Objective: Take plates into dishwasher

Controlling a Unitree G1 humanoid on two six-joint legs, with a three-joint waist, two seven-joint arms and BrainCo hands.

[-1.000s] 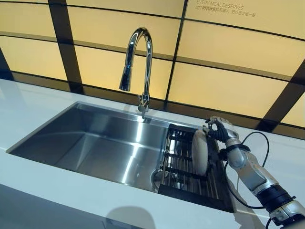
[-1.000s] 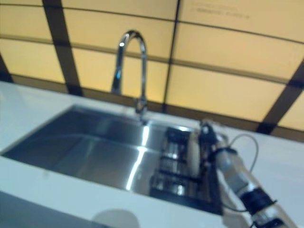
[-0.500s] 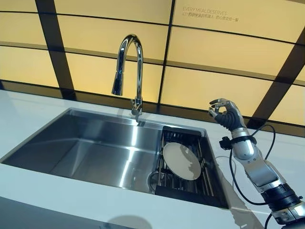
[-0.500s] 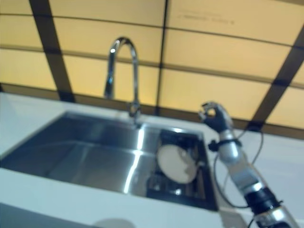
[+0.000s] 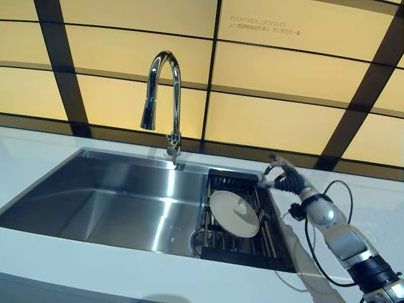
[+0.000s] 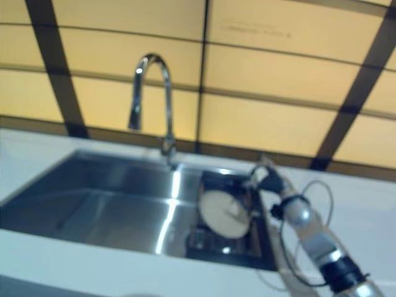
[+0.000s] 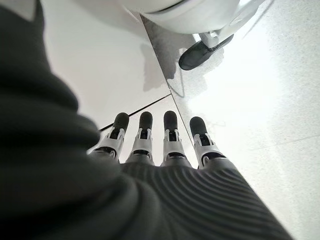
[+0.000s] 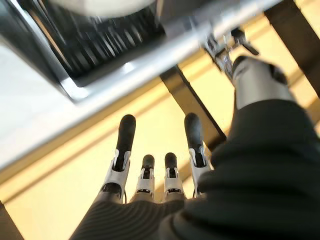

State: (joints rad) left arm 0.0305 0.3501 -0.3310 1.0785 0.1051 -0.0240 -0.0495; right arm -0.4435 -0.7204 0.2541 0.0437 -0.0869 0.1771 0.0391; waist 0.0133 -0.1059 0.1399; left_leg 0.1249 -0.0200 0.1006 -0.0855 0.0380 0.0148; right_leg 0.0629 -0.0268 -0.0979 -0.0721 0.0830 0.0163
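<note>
A cream round plate (image 5: pixel 234 213) lies tilted in the black wire rack (image 5: pixel 241 248) at the right end of the steel sink (image 5: pixel 120 196). Nothing holds it. My right hand (image 5: pixel 285 181) hovers by the rack's far right corner, just above the sink rim and apart from the plate. In the right wrist view its fingers (image 8: pixel 124 145) stretch out with nothing between them, and the rack (image 8: pixel 95 47) and the plate's edge (image 8: pixel 100 4) show beyond. My left hand (image 7: pixel 145 142) shows only in the left wrist view, fingers straight, pointing at the floor.
A tall chrome faucet (image 5: pixel 161 95) rises behind the sink's middle. White counter (image 5: pixel 76 265) runs along the front and right (image 5: pixel 379 208) of the sink. A yellow panelled wall with dark bands stands close behind.
A second ago my right hand held the plate upright in the rack. It let go, the plate tipped over to lean in the rack, and the hand rose, then came down by the rack's corner.
</note>
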